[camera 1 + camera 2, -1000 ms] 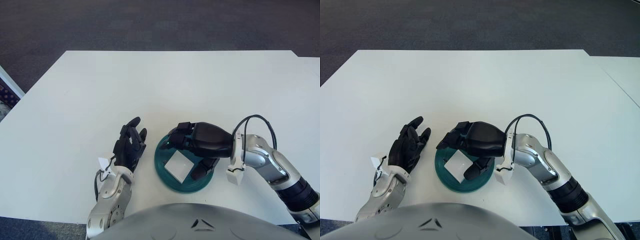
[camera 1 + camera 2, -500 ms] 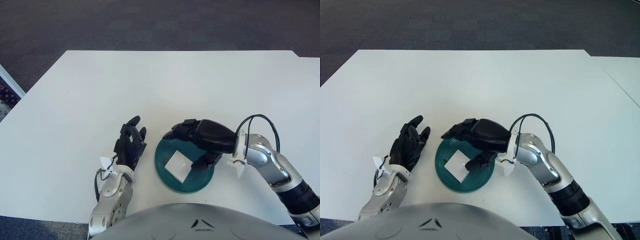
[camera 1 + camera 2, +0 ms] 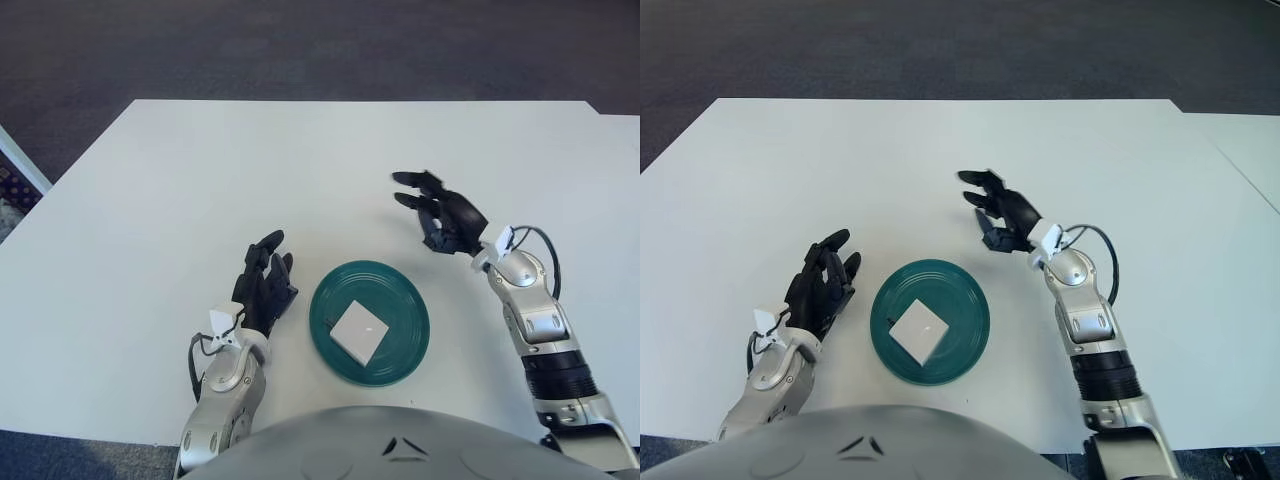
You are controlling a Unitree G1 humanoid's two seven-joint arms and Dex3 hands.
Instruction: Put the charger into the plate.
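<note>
The white charger point(image 3: 359, 332) lies flat inside the green plate point(image 3: 408, 305). The plate sits on the white bench point(image 3: 200, 170), between the two hands. The right robot hand point(image 3: 440, 213) is up above the bench, past the plate and to its right, with fingers spread wide and holding nothing. The left robot hand point(image 3: 262, 288) rests just beside the plate, fingers loose and empty. The job looks done. Next, the right arm likely only needs to go back to rest.
</note>
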